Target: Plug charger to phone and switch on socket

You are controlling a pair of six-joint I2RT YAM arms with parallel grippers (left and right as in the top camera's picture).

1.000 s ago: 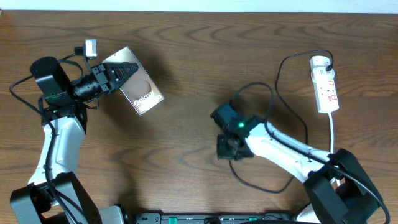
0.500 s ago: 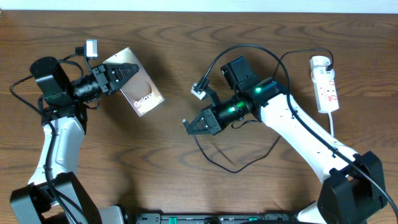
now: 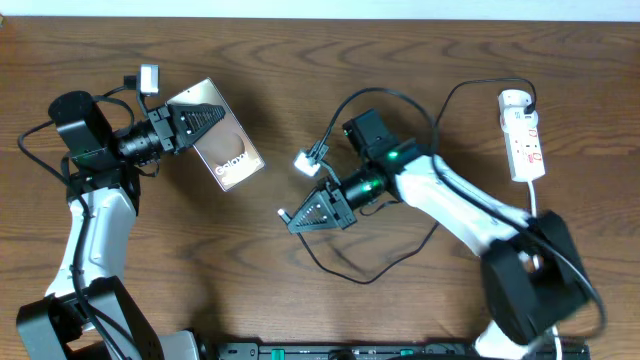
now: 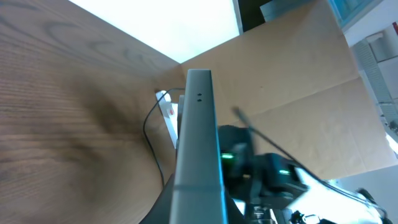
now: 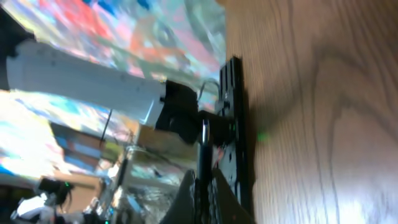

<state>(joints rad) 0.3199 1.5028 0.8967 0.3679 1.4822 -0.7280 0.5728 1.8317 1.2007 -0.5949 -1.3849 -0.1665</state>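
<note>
My left gripper [image 3: 196, 127] is shut on the phone [image 3: 230, 155], a pale glossy slab with white "Galaxy" lettering, held tilted above the table at the upper left. In the left wrist view the phone [image 4: 198, 137] shows edge-on between the jaws [image 4: 196, 208]. My right gripper [image 3: 296, 216] is shut on the tip end of the charger [image 3: 345, 268], a thin black cable that loops back to the socket [image 3: 523, 140] at the far right. In the right wrist view the jaws [image 5: 204, 186] pinch the connector [image 5: 203, 140].
The white socket cord [image 3: 535, 215] runs down toward the right arm's base. The socket also shows small in the left wrist view [image 4: 166, 115]. The cable's slack loop lies on the wood below the right arm. A small white camera module [image 3: 148, 77] sits on the left arm.
My right arm has lifted from low at the table's centre and swung left with the charger tip, ending closer to the phone. The left arm and the phone have barely moved.
</note>
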